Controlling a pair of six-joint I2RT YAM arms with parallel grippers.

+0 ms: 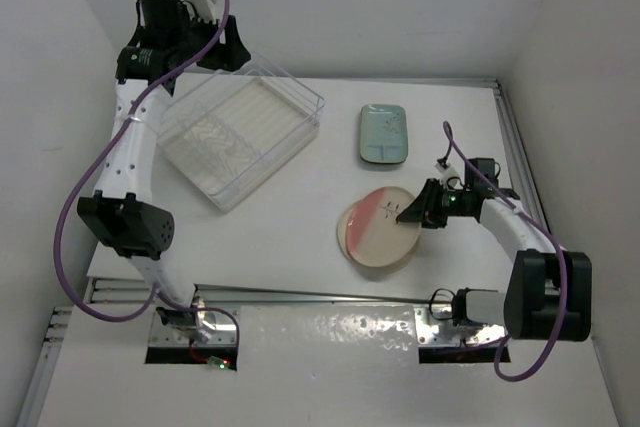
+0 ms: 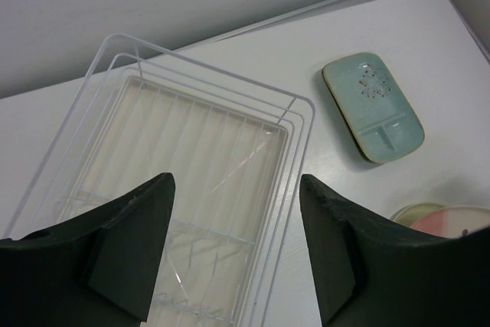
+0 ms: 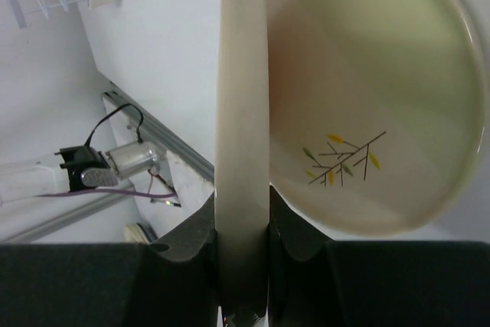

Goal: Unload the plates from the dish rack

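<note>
Right hand [image 1: 414, 211] pinching pink plate [image 1: 376, 232] rim between fingers

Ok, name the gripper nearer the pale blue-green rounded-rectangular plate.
Right. The right gripper, shut on a cream-rimmed round plate, sits just this side of the pale blue-green rounded-rectangular plate; the left gripper hovers at the clear plastic dish rack, farther left.

White table [image 1: 290, 237] between pale walls [image 1: 400, 7], a metal rail [image 1: 300, 294] along its near edge

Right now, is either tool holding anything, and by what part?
The right tool clamps a round plate by its rim; the left tool holds nothing.
</note>
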